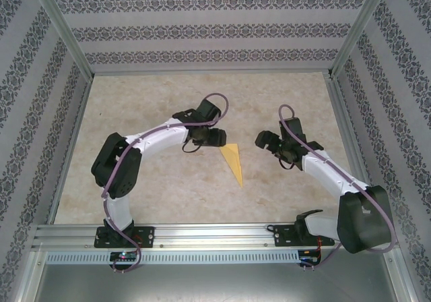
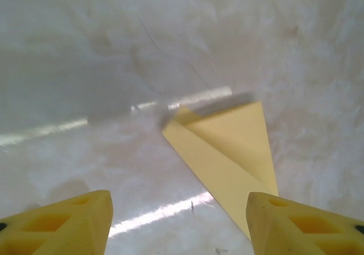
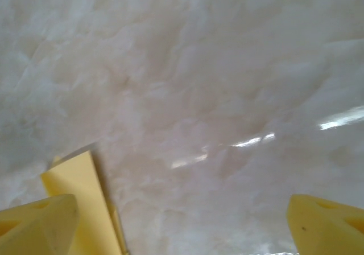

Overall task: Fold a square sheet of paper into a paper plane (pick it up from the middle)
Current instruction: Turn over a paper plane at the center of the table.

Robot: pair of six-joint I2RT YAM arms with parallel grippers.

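Looking down from the top camera, the paper plane [image 1: 234,162] lies flat on the marbled table [image 1: 168,194]. My left gripper [image 1: 217,140] sits at its 10 o'clock and my right gripper [image 1: 262,140] at its 2, and neither touches it.

Left wrist: jaws spread and empty, with the plane's folded flaps at 4 o'clock.

Right wrist: jaws wide and empty, with the plane's corner at 8 o'clock, right by one finger [image 3: 34,223].

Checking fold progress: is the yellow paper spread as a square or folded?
Folded. The paper plane lies on the table as a narrow pointed triangle; the left wrist view shows overlapping flaps.
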